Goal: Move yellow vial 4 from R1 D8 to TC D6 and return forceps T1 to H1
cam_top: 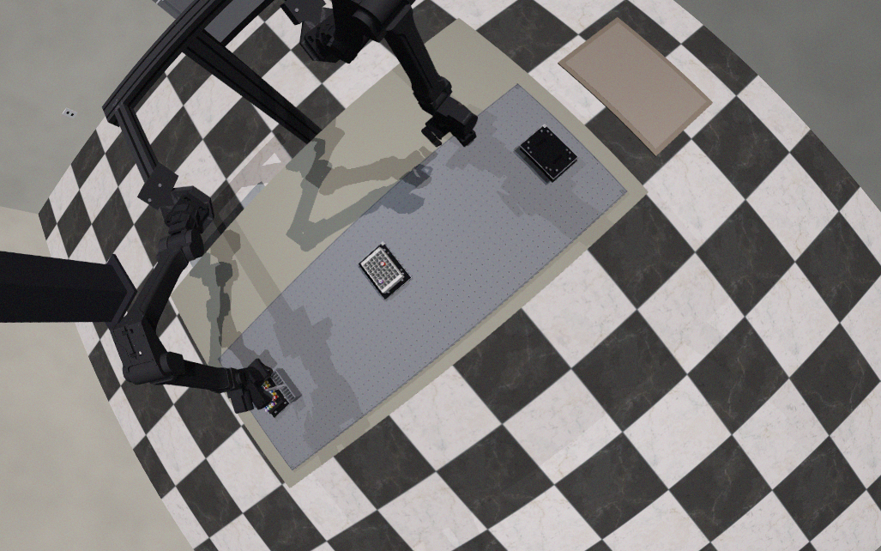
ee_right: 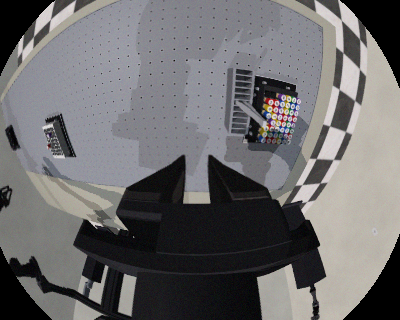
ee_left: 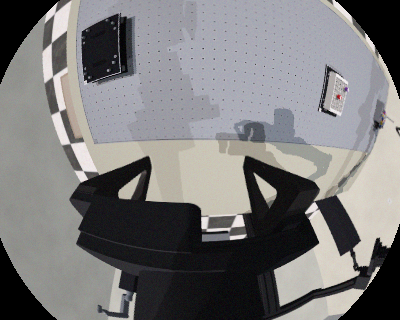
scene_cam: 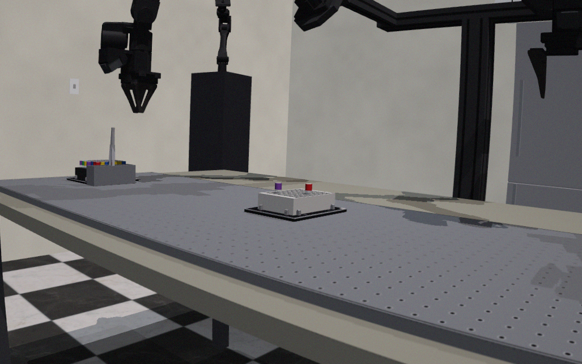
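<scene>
The forceps T1 (scene_cam: 112,147) (ee_right: 250,112) stand upright, tips down in the slotted grey holder H1 (scene_cam: 111,175) (ee_right: 230,100). H1 stands flat beside the black vial rack R1 (scene_cam: 80,174), which is full of coloured caps (ee_right: 282,117). The printed wells and yellow 4 cannot be read at this size. The white carrier TC (scene_cam: 277,202) (ee_left: 332,100) sits on its black nest with a purple vial (scene_cam: 278,185) and a red vial (scene_cam: 308,186). My right gripper (scene_cam: 137,111) (ee_right: 196,160) is slightly open, empty, above and beside H1. My left gripper (scene_cam: 574,98) (ee_left: 197,161) is wide open, empty, far from TC.
A black plate with pegs (cam_top: 547,152) (ee_left: 102,50) lies at the left arm's end of the table. The metal frame (cam_top: 252,85) stands behind the table between the arms. The right arm covers part of R1 in the top view.
</scene>
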{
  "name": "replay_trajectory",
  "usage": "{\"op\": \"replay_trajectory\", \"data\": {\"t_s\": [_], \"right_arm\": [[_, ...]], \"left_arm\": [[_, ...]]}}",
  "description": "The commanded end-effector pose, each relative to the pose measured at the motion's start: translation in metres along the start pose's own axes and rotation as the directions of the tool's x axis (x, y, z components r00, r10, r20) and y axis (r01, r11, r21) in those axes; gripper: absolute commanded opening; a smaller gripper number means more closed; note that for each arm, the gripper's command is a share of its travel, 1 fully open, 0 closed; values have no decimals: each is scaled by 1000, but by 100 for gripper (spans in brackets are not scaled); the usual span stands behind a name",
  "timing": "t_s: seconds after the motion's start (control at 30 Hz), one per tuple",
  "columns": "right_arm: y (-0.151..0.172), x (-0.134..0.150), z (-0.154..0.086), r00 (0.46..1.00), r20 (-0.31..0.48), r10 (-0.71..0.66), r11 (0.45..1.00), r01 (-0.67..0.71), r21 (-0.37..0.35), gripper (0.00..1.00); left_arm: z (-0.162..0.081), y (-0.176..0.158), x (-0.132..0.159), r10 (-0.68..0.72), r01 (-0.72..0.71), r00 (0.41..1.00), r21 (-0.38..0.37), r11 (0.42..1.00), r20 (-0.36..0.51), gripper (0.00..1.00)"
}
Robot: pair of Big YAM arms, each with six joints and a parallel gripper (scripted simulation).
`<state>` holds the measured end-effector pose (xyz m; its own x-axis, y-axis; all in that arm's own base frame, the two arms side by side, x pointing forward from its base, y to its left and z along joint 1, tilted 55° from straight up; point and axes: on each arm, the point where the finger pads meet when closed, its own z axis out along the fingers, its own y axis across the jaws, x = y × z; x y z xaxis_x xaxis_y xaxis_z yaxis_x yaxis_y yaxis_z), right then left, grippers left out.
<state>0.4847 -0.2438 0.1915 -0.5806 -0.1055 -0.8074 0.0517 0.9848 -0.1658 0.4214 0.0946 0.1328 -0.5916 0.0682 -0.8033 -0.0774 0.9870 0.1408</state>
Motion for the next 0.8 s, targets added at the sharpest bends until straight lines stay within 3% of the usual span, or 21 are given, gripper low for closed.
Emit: {"op": "replay_trajectory", "data": {"t_s": [0.0, 0.7, 0.77], "right_arm": [[-23, -2, 2, 1000, -12, -10, 1000, 10, 15, 24], [-92, -28, 17, 1000, -8, -10, 1000, 10, 19, 24], [-94, -44, 2, 999, 21, -25, 999, 24, 37, 24]], "left_arm": [[-7, 6, -15, 13, -12, 999, -15, 1000, 49, 100], [-7, 6, -15, 13, -12, 999, -15, 1000, 49, 100], [-7, 6, -15, 13, -12, 999, -15, 1000, 49, 100]]}}
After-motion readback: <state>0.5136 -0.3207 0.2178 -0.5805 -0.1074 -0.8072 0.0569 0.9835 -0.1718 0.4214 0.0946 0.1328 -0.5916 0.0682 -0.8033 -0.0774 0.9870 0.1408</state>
